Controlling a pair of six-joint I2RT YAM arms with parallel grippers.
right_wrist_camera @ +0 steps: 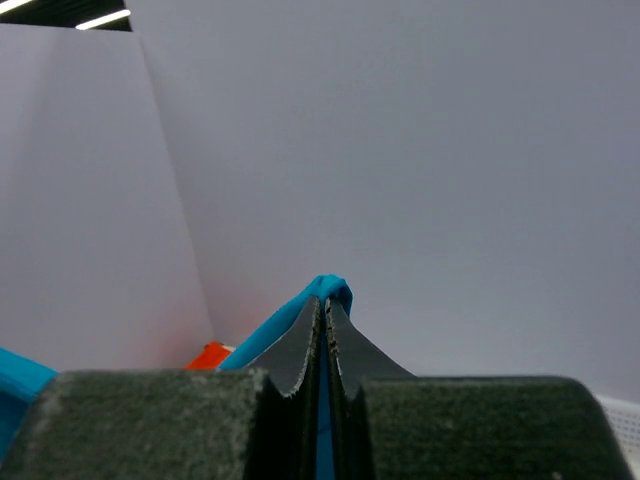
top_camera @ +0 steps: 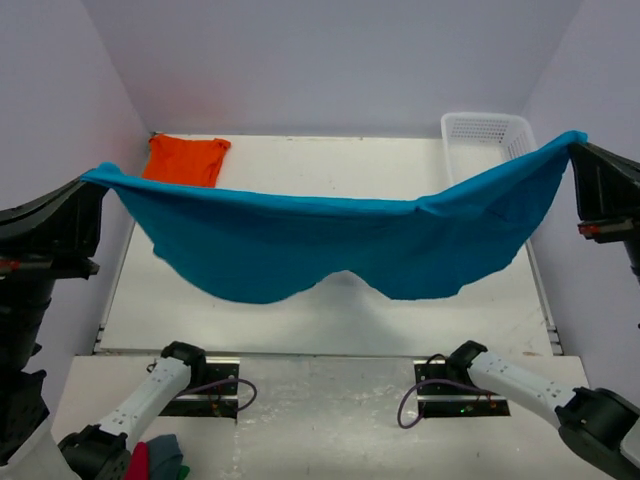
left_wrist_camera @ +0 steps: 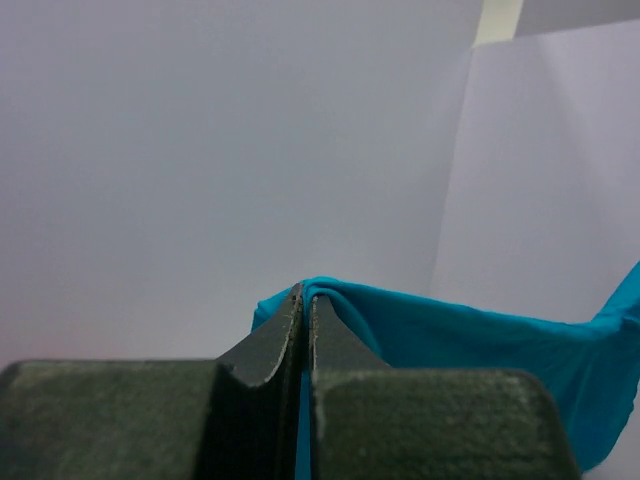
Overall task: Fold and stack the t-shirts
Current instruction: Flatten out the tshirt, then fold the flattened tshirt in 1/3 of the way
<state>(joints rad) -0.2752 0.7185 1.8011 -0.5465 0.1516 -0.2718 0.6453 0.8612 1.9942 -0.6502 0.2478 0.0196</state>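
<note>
White table [top_camera: 330, 160]: one orange tee [top_camera: 185, 160], apparently folded; one teal tee [top_camera: 330, 245] pinched by left gripper [left_wrist_camera: 303, 300], right gripper [right_wrist_camera: 325, 305].

Left gripper [left_wrist_camera: 305, 296] fills lower frame, 2 dark fingers [left_wrist_camera: 265, 355] pressed together, teal-blue t-shirt [left_wrist_camera: 480, 345] edge pinched between tips. Cloth bunches over tips, runs right, sags, rises at right frame edge. Behind: plain pale wall [left_wrist_camera: 200, 150], vertical corner seam right of centre.
</note>
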